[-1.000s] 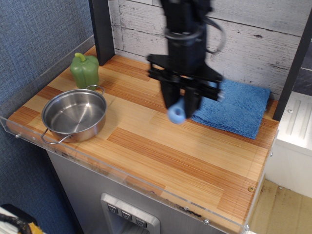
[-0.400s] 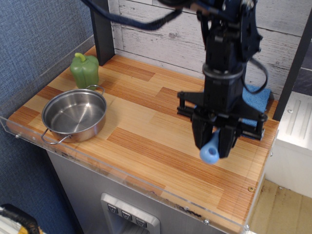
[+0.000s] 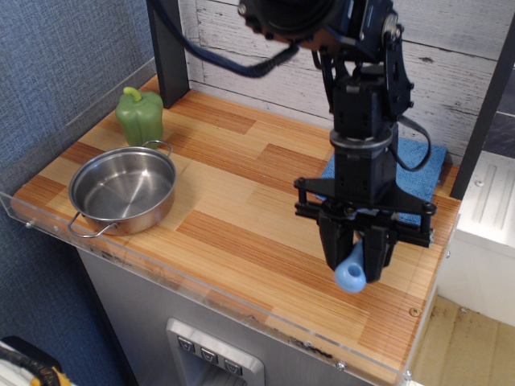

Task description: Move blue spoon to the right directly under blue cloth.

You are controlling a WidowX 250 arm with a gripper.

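— Since a moment ago we see the gripper (image 3: 355,259) has dropped slightly lower, toward the table's (image 3: 241,233) front-right edge, yes?

— We do. Its fingers are clamped on the blue spoon (image 3: 352,273), whose handle end pokes out below. The blue cloth (image 3: 418,173) lies at twelve o'clock from it, partly hidden. At nine o'clock, well apart, sits the steel pot (image 3: 122,190); the green pepper (image 3: 139,117) stands behind it.
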